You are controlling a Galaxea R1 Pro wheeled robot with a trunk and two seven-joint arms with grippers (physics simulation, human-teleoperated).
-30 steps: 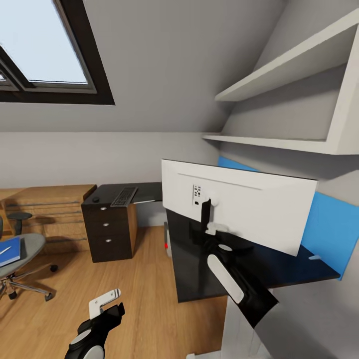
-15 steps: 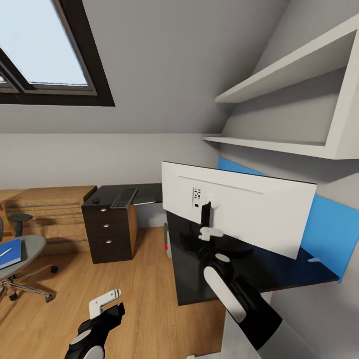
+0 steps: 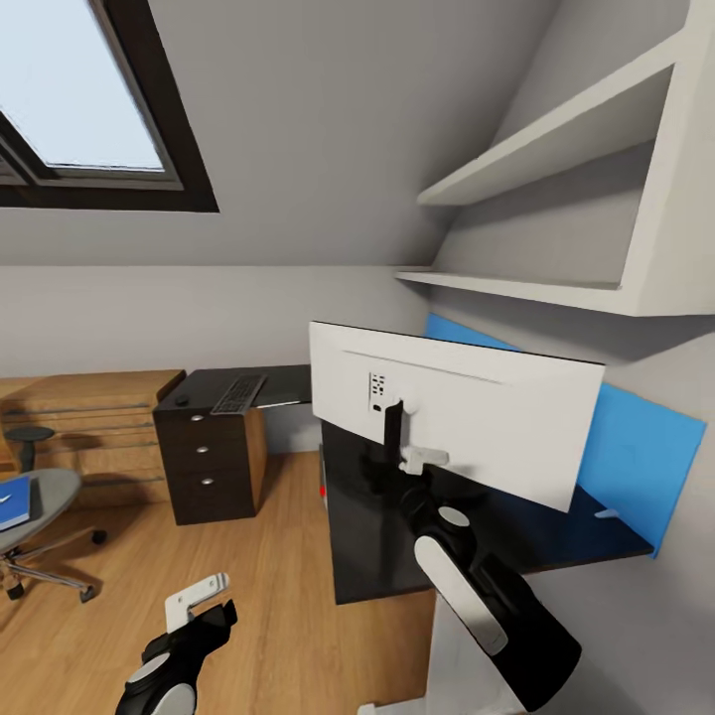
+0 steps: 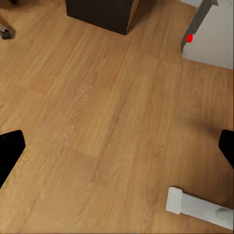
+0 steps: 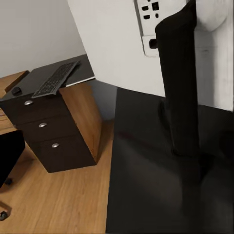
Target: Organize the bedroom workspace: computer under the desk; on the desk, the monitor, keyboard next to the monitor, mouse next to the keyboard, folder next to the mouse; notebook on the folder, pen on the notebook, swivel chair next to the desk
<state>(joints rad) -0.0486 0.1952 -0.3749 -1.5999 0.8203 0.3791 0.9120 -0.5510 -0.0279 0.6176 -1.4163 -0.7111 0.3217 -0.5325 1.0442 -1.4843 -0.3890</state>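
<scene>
The monitor [image 3: 467, 417] stands on the black desk [image 3: 372, 566] with its white back toward me. My right gripper [image 3: 422, 459] is open at the foot of the monitor's black stand [image 5: 180, 83], which rises close in front of it. Low over the wood floor, my left gripper [image 3: 196, 601] hangs open and empty. The keyboard [image 3: 238, 393] and mouse [image 3: 182, 401] lie on the desk's far section. At the left edge, the blue folder [image 3: 12, 501] rests on the swivel chair [image 3: 45, 492]. The computer's red light [image 3: 324, 490] glows under the desk. Notebook and pen are out of view.
A dark drawer unit [image 3: 209, 462] carries the desk's far end, beside a low wood shelf unit [image 3: 94, 417]. White wall shelves [image 3: 556, 288] hang over the desk, and a blue back panel [image 3: 636, 457] lines it. Open floor [image 4: 107, 122] lies under my left gripper.
The camera has turned slightly right, so the whole scene has slid left. My right gripper stays at the monitor stand while its forearm has come nearer. The left arm holds still.
</scene>
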